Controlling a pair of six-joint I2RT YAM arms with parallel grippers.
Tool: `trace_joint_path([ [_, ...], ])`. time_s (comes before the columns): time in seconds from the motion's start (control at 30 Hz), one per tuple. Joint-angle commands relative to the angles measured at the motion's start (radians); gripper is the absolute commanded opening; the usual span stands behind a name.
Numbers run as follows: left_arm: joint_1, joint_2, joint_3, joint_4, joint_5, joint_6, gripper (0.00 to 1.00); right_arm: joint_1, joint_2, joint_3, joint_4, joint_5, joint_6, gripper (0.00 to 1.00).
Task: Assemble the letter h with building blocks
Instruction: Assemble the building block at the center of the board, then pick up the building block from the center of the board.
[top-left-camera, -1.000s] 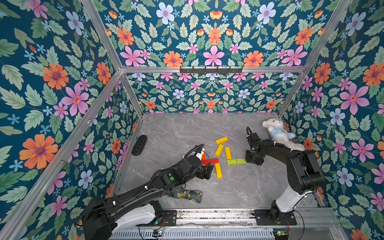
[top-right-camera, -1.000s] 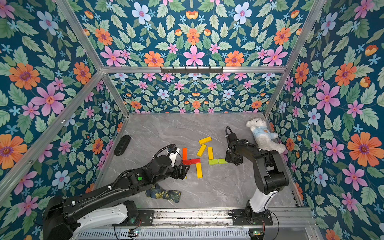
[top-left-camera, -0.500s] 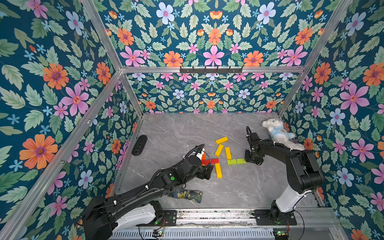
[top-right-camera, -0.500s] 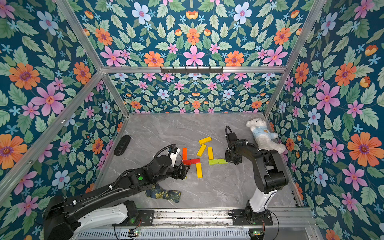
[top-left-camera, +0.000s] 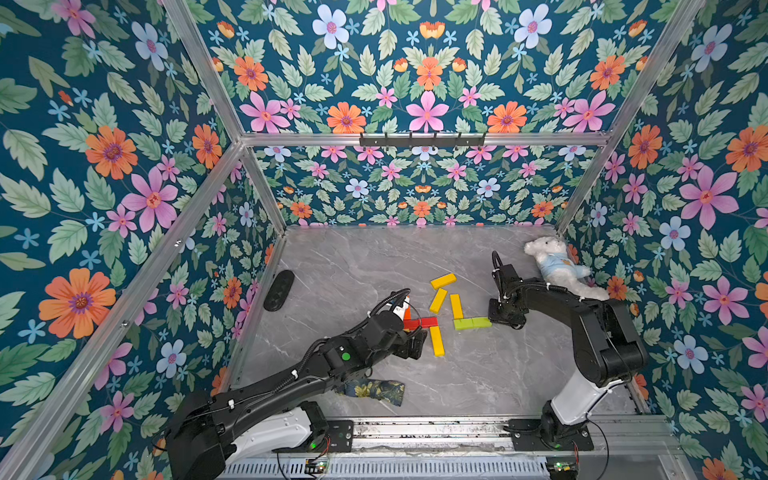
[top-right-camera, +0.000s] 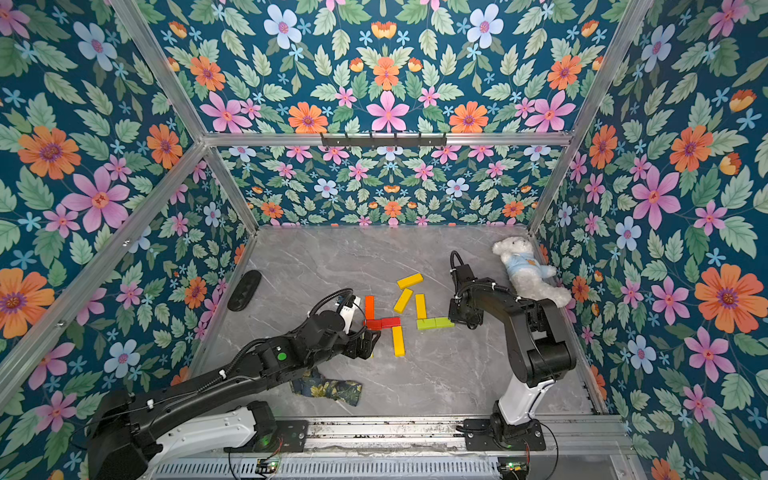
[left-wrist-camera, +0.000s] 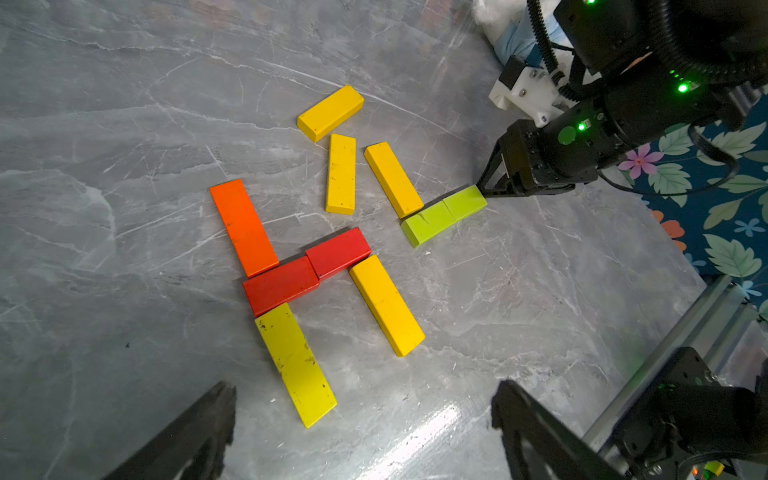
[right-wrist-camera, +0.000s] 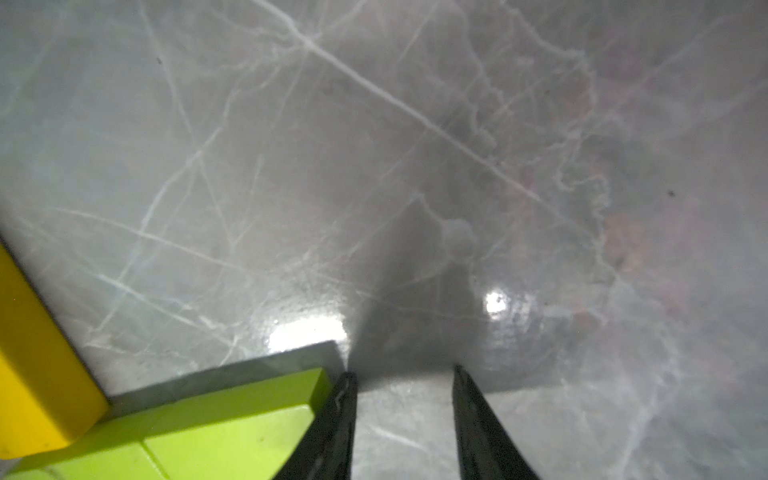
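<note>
Blocks: ten flat bars on the grey marble tabletop (top-left-camera: 478, 374), lower middle of the frame in both top views.
Letter part: orange bar (left-wrist-camera: 244, 227) and lemon bar (left-wrist-camera: 296, 365) butt opposite long sides of one of two red bars (left-wrist-camera: 281, 285) (left-wrist-camera: 338, 252), which lie end to end. The amber bar (left-wrist-camera: 386, 304) meets the second red one on the lemon side.
Loose: three yellow bars (left-wrist-camera: 330, 112) (left-wrist-camera: 341, 173) (left-wrist-camera: 393, 179) behind the letter, one touching the lime row.
Lime row: two lime bars (left-wrist-camera: 427, 223) (left-wrist-camera: 464, 202) end to end, right of the letter.
Left arm: stretched low from the lower left. Left gripper (top-left-camera: 413, 345) sits at the letter's near end, jaws spread wide, nothing between.
Right arm: elbow bent, reaching in from the right. Right gripper (right-wrist-camera: 405, 415) is down at the tabletop, jaws partly apart over bare marble. One finger (right-wrist-camera: 338, 428) has its outer face against the lime row's free end.
Hidden: lemon bar is covered by the left gripper in both top views. Orange bar (top-left-camera: 408, 312) is only a sliver in a top view. The right wrist view is blurry, with bars cut off at the frame edge.
</note>
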Motion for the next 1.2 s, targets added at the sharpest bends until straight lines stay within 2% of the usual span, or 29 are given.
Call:
trace_joint_path([
  [0.0,0.003,0.001,0.005,-0.003,-0.010,0.006,0.99,0.001,0.000,-0.005,0.005,-0.012,0.005,0.42],
  [0.4,0.003,0.000,0.003,-0.001,-0.016,0.005,0.99,0.004,-0.133,0.025,-0.030,0.002,0.017,0.54],
  [0.57,0.003,-0.001,0.005,-0.007,-0.042,0.001,0.99,0.125,-0.158,0.099,-0.055,0.043,0.078,0.54],
  [0.77,0.003,-0.036,-0.006,-0.023,-0.101,-0.021,1.00,0.285,-0.075,0.239,0.007,0.059,0.268,0.52],
  [0.93,0.003,-0.067,-0.013,-0.047,-0.125,-0.035,0.99,0.363,0.101,0.402,-0.032,0.081,0.374,0.51],
  [1.07,0.002,-0.102,-0.018,-0.064,-0.153,-0.039,0.99,0.406,0.214,0.494,-0.105,0.110,0.445,0.58],
  [1.17,0.002,-0.131,-0.024,-0.066,-0.173,-0.038,0.99,0.429,0.251,0.514,-0.116,0.134,0.473,0.60],
])
